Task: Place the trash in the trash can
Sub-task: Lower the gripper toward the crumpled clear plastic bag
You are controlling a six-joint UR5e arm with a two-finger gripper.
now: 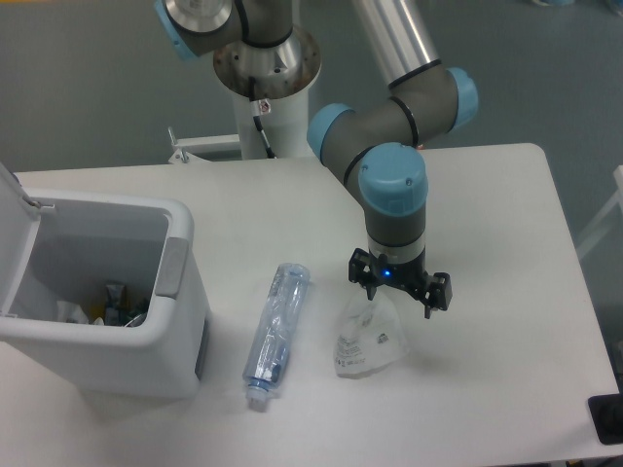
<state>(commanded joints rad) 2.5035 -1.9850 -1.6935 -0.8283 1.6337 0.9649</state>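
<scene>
The gripper (393,295) hangs directly over the upper end of the packet (367,341), jaws spread wide and empty; contact cannot be judged. The packet lies on the surface (487,195), extending toward 7 o'clock. At 9 o'clock lies the bottle (274,333), long axis near 12-to-6, cap at 6. Farther at 9 stands the trash can (180,321), lid open.

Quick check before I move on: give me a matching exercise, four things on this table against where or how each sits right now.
Things:
1. bottle
2. packet
3. trash can
4. claw

States:
A. lid open, items already inside
B. lying flat between the bin and the packet
C. directly above the packet
D. on the table beneath the claw

Pairs: 1-B, 2-D, 3-A, 4-C
</scene>
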